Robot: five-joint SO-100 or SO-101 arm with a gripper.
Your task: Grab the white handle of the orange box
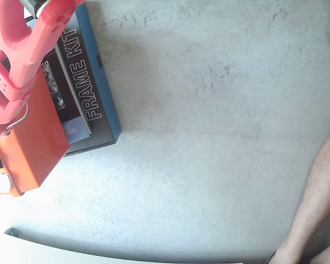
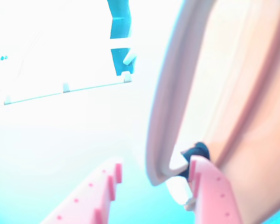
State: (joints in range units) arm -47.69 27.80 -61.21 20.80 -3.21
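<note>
Grey textured floor (image 1: 209, 110) fills most of the fixed view, with a bare leg (image 1: 319, 203) at the right edge and the action crowded into the left side. The orange box (image 1: 36, 137) hangs or leans there, tilted, overlapping the black-and-blue FRAME KIT box (image 1: 91, 82), with its fittings at the lower left corner near the frame edge. The red gripper (image 1: 3, 118) comes down over the box's upper left, and a thin white cable (image 1: 21, 118) curves out just beside its tip. In the wrist view, badly washed out by glare, the gripper (image 2: 154, 186) shows two toothed fingers standing apart, the box's rounded edge (image 2: 168, 116) running between them and a dark fitting (image 2: 198, 151) touching the right finger. Whether anything is clamped cannot be told from either picture; the jaws look open around the edge. The step in hand appears to be the approach to the handle. Next, the fingers would need to line up on the white handle itself, not the box's rim, before closing.
</note>
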